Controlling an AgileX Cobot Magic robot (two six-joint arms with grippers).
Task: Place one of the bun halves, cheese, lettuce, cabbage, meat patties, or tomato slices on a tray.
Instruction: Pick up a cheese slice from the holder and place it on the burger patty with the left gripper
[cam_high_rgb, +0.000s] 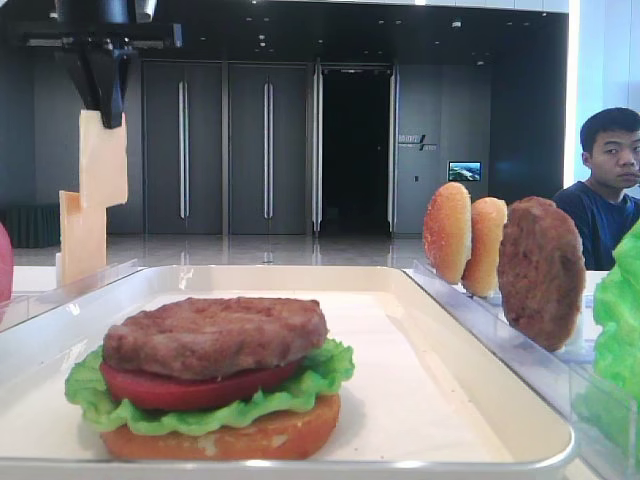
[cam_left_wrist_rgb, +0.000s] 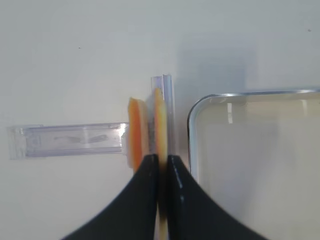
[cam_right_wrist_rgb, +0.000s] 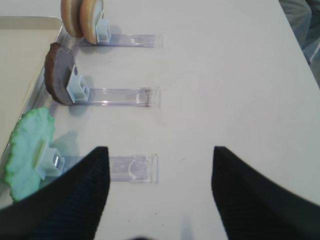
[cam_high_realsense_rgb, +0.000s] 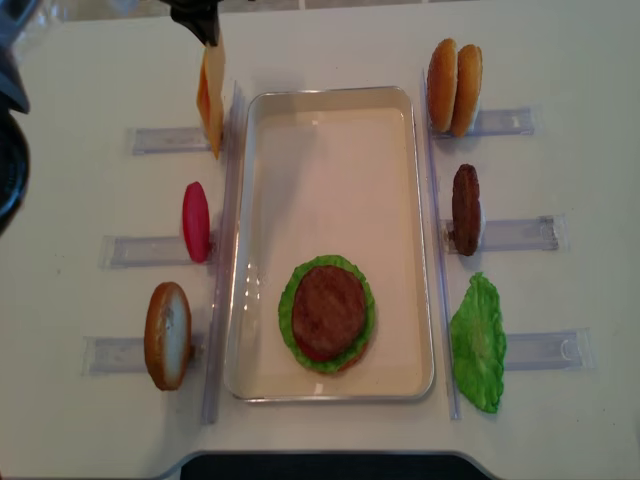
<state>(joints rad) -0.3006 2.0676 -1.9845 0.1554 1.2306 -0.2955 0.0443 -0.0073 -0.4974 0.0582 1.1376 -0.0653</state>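
My left gripper (cam_high_rgb: 108, 112) hangs above the table's far left, shut on the top edge of a pale yellow cheese slice (cam_high_rgb: 103, 160). That slice hangs upright, lifted above a second cheese slice (cam_high_rgb: 82, 238) still in its clear rack. From the left wrist, the jaws (cam_left_wrist_rgb: 162, 158) pinch the held cheese (cam_left_wrist_rgb: 160, 117) edge-on, just left of the tray corner (cam_left_wrist_rgb: 192, 117). The cream tray (cam_high_realsense_rgb: 330, 160) carries a stack of bun, lettuce, tomato and meat patty (cam_high_realsense_rgb: 328, 312). My right gripper (cam_right_wrist_rgb: 160, 150) is open over bare table, with nothing between its fingers.
Clear racks flank the tray. On the left stand a tomato slice (cam_high_realsense_rgb: 195, 220) and a bun half (cam_high_realsense_rgb: 167, 335). On the right are two bun halves (cam_high_realsense_rgb: 455, 87), a patty (cam_high_realsense_rgb: 465, 208) and lettuce (cam_high_realsense_rgb: 478, 340). A person (cam_high_rgb: 610, 180) sits beyond the table.
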